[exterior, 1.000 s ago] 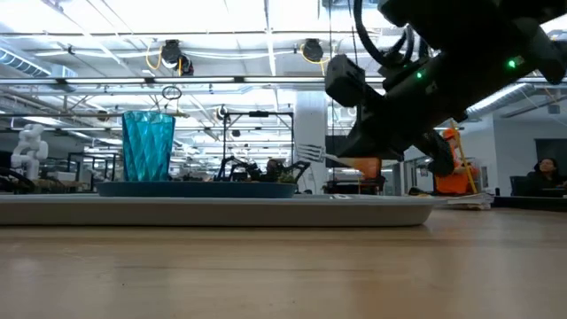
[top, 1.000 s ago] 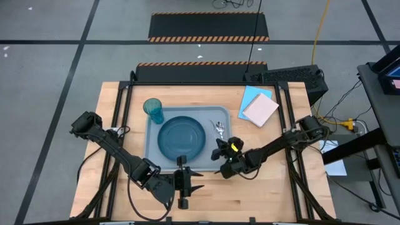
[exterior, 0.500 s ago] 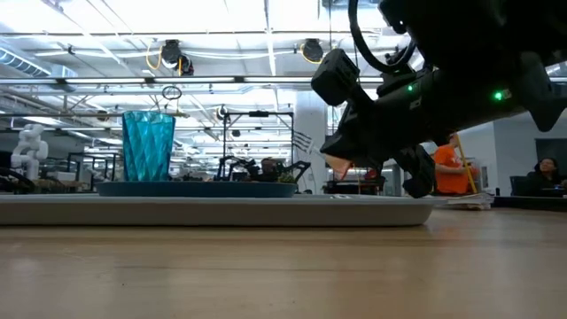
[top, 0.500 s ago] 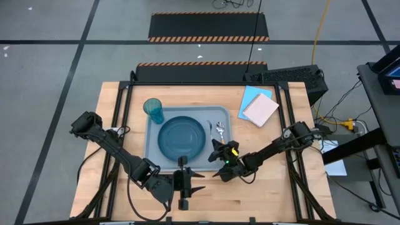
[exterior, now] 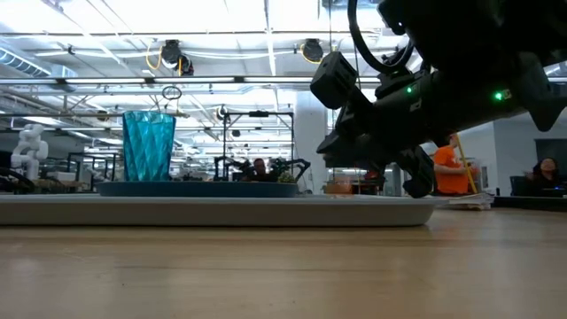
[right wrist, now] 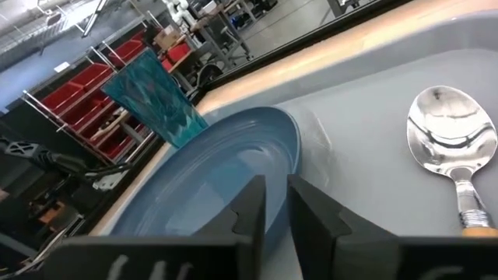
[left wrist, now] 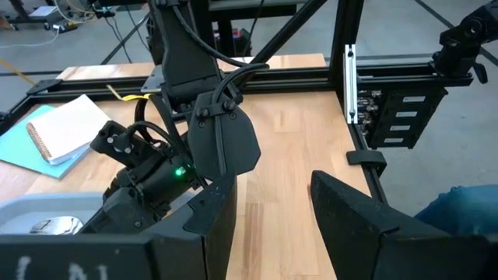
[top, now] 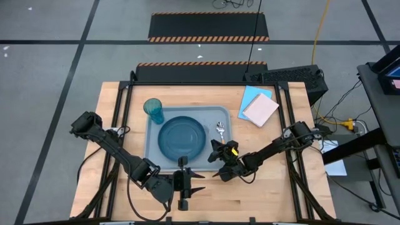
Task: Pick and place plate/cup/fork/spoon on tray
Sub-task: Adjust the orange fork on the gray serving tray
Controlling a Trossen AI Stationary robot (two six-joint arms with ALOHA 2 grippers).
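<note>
Since the right gripper [top: 215,152] hangs low over the front right corner of the tray [top: 212,113], right at the rim of the plate [top: 181,138], the main risk is a knock. A careless sideways move could nudge the plate or push the tray across the bench [top: 278,184]. Its fingers [right wrist: 250,208] stand narrow, with only a slim gap between them, and nothing shows in that gap. The fork cannot be made out in any view, so I cannot tell whether it is pinched there or already down. If it is pinched, a release from this spot could let it land across the plate rim or roll against the spoon [right wrist: 454,138]. The spoon lies on the tray just beside the plate. The cup [top: 153,110] stands at the tray's far left corner, well apart from the action and unlikely to be tipped. The left gripper [top: 185,182] waits at the near edge of the bench, partly open.
</note>
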